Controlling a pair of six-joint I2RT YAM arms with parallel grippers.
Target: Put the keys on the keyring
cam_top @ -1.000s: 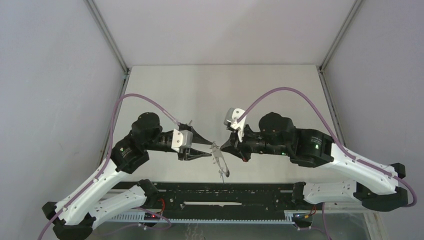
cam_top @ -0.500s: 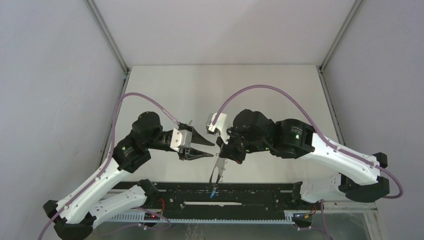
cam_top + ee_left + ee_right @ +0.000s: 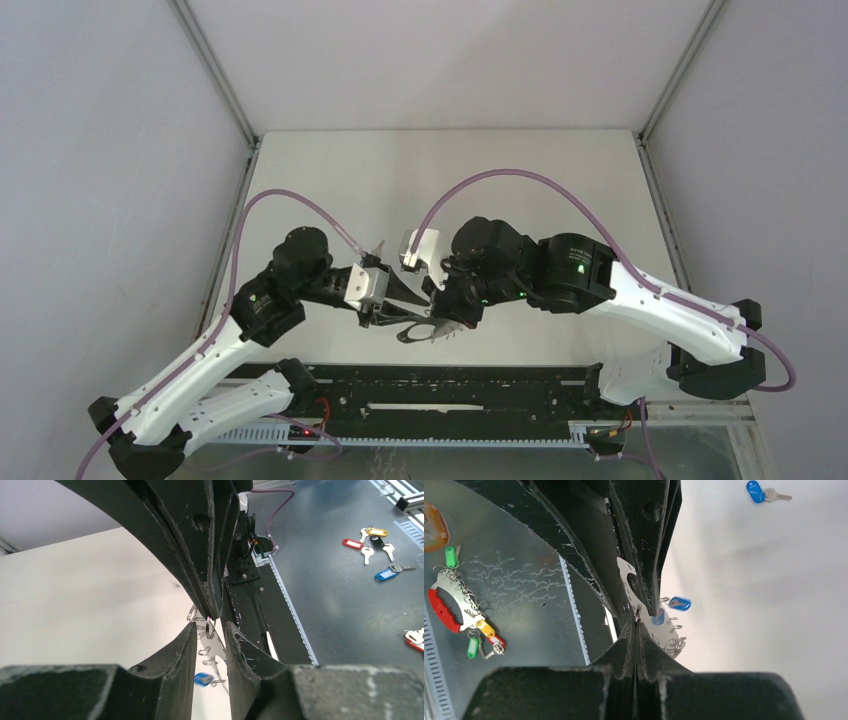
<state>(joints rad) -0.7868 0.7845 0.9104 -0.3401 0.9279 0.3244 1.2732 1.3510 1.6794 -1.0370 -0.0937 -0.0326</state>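
Both arms meet over the middle of the table [image 3: 420, 190], toward its near edge.

Right pincer [image 3: 636, 624]: jaws pressed fully together, pinching the keyring [image 3: 428, 330] at its fringe. In the left wrist view my right fingertips come in from above and nip one small wire loop [image 3: 207, 626] of that fringe.

Left pincer [image 3: 210, 626]: narrow, not closed. A slim gap shows between the two fingers. The nipped loop and my right fingertips sit inside that gap. I cannot tell whether either left finger touches the wire.

Keyring: between the two pincers, held up off the tabletop. In the right wrist view its pale flat rim lies between my left fingers, with loops bristling along its lower edge.

Keys: one blue tag [image 3: 679, 603], with its key, shows just beside the fringe. A second blue patch beside my left fingertip is the tag's reflection in the keyring's shiny metal. Whether the tag hangs from a loop I cannot tell. The left wrist view gives only one tag, below the loops.

A further blue-tagged key [image 3: 755, 491] lies alone on the white table, well apart from the ring.

Off the table: a key bunch [image 3: 454, 610] with a red grip and green and yellow tags, and loose tagged keys [image 3: 372, 535] on a dark surface.
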